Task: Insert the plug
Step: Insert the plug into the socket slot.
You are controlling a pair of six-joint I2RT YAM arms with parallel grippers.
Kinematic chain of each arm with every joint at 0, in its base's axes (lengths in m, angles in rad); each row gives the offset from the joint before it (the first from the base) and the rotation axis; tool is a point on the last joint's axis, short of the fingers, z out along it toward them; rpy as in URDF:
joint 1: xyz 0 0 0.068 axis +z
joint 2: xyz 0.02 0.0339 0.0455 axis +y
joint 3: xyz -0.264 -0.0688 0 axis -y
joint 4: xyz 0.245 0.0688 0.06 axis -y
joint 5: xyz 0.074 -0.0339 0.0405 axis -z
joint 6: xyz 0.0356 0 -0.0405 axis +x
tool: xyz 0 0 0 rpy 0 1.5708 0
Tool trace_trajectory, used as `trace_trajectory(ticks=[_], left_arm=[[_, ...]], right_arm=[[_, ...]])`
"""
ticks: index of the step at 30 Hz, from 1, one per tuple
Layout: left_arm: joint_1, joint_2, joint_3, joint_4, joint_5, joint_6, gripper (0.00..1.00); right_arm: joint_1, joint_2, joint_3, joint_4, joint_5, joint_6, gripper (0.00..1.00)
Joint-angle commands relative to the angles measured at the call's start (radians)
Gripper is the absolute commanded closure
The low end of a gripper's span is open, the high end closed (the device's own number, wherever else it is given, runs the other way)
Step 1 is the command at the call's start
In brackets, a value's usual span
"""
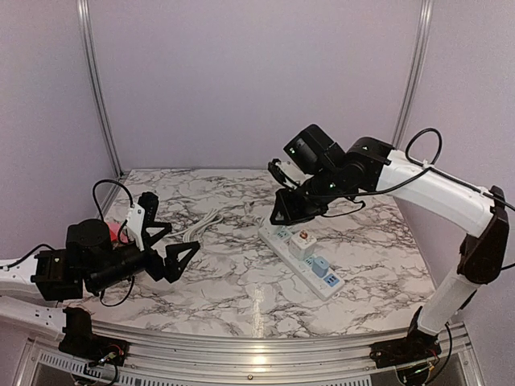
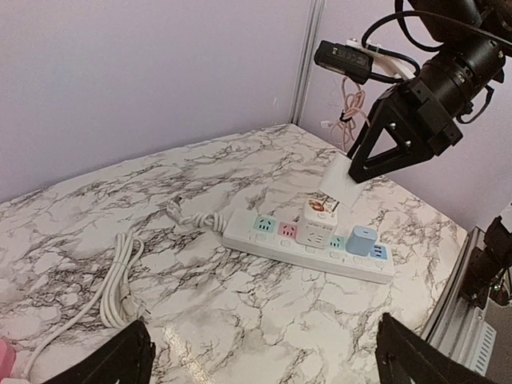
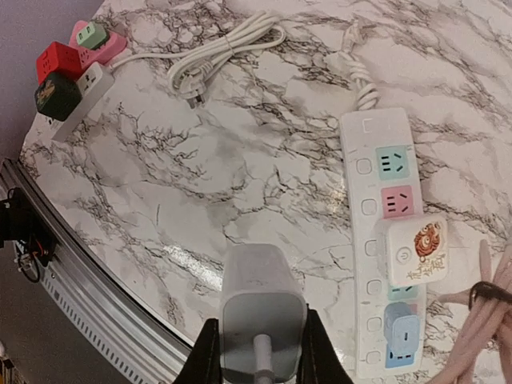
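My right gripper (image 3: 258, 352) is shut on a white plug (image 3: 260, 308), held in the air with its cable running back between the fingers. In the left wrist view the plug (image 2: 346, 182) hangs just above and behind the white power strip (image 2: 272, 244). The strip (image 3: 360, 208) lies on the marble table with free green and pink sockets, a white cube adapter (image 3: 416, 250) and a blue adapter (image 3: 400, 328) plugged in. In the top view the right gripper (image 1: 283, 211) hovers over the strip's far end (image 1: 302, 257). My left gripper (image 1: 170, 243) is open and empty at the table's left.
A coiled white cable (image 1: 201, 225) lies left of the strip. A second strip with red, pink and green cubes (image 3: 68, 68) sits at the far left edge. Pink cables (image 3: 480, 336) hang by the right arm. An aluminium rail (image 1: 257, 354) runs along the front.
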Motion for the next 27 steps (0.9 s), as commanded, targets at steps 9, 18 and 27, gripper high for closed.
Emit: trace_trajectory(ticks=[9, 18, 27], left_arm=[[0.178, -0.020, -0.037, -0.100, 0.089, -0.141, 0.01], [0.269, -0.014, -0.096, -0.098, 0.166, -0.209, 0.01], [0.270, -0.027, -0.141, -0.052, 0.211, -0.204, 0.01]], right_arm=[[-0.130, 0.090, 0.043, -0.005, 0.108, -0.188, 1.00], [-0.129, 0.228, 0.125, -0.055, 0.227, -0.271, 1.00], [-0.130, 0.337, 0.163, -0.051, 0.283, -0.314, 1.00]])
